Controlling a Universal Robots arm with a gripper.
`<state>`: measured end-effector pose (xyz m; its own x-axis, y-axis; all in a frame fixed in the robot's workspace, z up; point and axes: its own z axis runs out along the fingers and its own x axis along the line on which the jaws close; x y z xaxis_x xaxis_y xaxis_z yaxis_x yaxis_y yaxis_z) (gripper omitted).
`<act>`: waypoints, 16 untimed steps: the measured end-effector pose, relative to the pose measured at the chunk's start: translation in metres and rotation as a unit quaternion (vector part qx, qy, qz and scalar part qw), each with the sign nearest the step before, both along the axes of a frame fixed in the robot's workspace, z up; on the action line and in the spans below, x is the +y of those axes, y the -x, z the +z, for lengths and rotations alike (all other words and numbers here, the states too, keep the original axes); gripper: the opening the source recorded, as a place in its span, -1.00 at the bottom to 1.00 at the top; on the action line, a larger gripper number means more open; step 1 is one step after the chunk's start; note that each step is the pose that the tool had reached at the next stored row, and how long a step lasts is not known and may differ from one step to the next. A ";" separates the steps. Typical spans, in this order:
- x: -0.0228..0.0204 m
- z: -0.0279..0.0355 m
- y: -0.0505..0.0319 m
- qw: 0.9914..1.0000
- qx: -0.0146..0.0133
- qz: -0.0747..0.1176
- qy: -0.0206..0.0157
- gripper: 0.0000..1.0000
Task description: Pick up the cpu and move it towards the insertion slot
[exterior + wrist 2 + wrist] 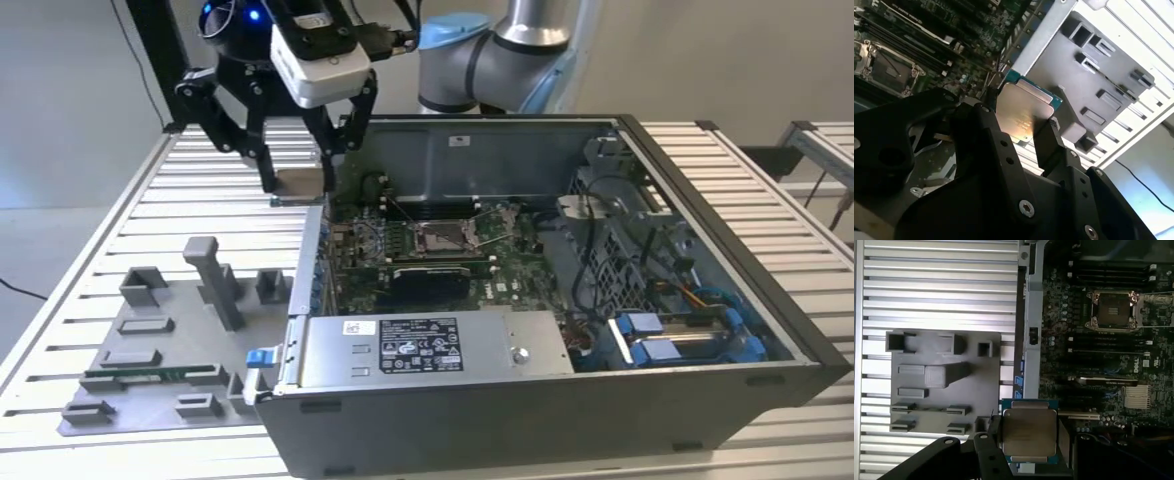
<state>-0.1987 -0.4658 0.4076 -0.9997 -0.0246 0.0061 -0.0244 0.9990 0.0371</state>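
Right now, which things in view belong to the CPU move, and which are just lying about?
In the job:
- cpu, held between the gripper's fingers, raised near the case edge
- insertion slot, frame open, nothing in it

Lying about:
- grey tray
- memory stick in that tray
- power supply
- blue cables

grey tray (160,385) beside computer case (694,290)

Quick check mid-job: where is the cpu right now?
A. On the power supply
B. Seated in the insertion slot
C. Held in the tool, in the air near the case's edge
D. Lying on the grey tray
C. The cpu sits clamped in the tool, while the insertion slot is bare.
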 end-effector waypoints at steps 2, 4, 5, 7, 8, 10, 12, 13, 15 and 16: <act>0.0003 0.0000 -0.0066 1.000 0.000 0.000 0.000 -1.00; 0.0005 0.0000 -0.0125 1.000 0.000 0.000 0.000 -1.00; 0.0007 0.0000 -0.0155 1.000 0.000 0.000 0.000 -1.00; 0.0009 0.0000 -0.0222 1.000 0.000 0.000 0.001 -1.00; 0.0010 0.0000 -0.0258 1.000 0.000 0.000 0.001 -1.00; 0.0012 0.0000 -0.0329 1.000 0.000 0.000 0.001 -1.00; 0.0014 0.0000 -0.0392 1.000 0.000 0.000 0.001 -1.00; 0.0016 0.0000 -0.0423 1.000 0.000 0.000 0.001 -1.00; 0.0018 0.0000 -0.0483 1.000 0.000 0.000 0.001 -1.00; 0.0019 0.0000 -0.0516 1.000 0.000 0.000 0.001 -1.00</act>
